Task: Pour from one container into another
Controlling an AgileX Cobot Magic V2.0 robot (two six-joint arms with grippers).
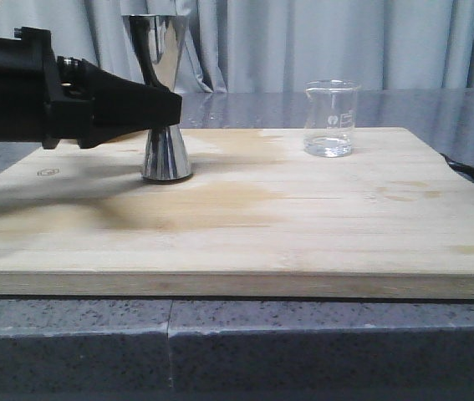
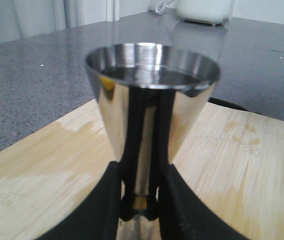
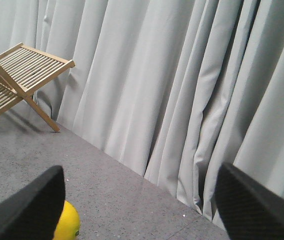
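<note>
A: Where does the steel jigger (image 1: 165, 96) stand?

B: Upright on the pale wooden board (image 1: 245, 242), toward its back left part; its lower cone rests flat on the wood and the upper cup rises above the black arm in the front view

A: And the left gripper (image 1: 166, 107)?

B: It comes in from the left and meets the jigger at its narrow waist; in the left wrist view the two black fingers (image 2: 101, 205) sit either side of the brass-coloured band (image 2: 140, 202), pressed in against it, so the gripper is pinching the jigger at the waist; the rim of the upper cup (image 2: 153, 66) fills the middle of that view, a little blurred

A: The glass beaker (image 1: 330, 119)?

B: Standing upright on the same board, toward the back right, well apart from the jigger; clear, with faint white marks, its pour lip on the left side; nothing touches it

A: The right gripper (image 3: 142, 200)?

B: Only its wrist view shows it; two dark fingertips (image 3: 31, 205) spread wide apart, nothing between them; behind hang grey curtains (image 3: 172, 85), with a slatted wooden rack (image 3: 16, 75) on the grey counter (image 3: 116, 200) and a yellow lemon (image 3: 67, 222) partly hidden by one fingertip
</note>
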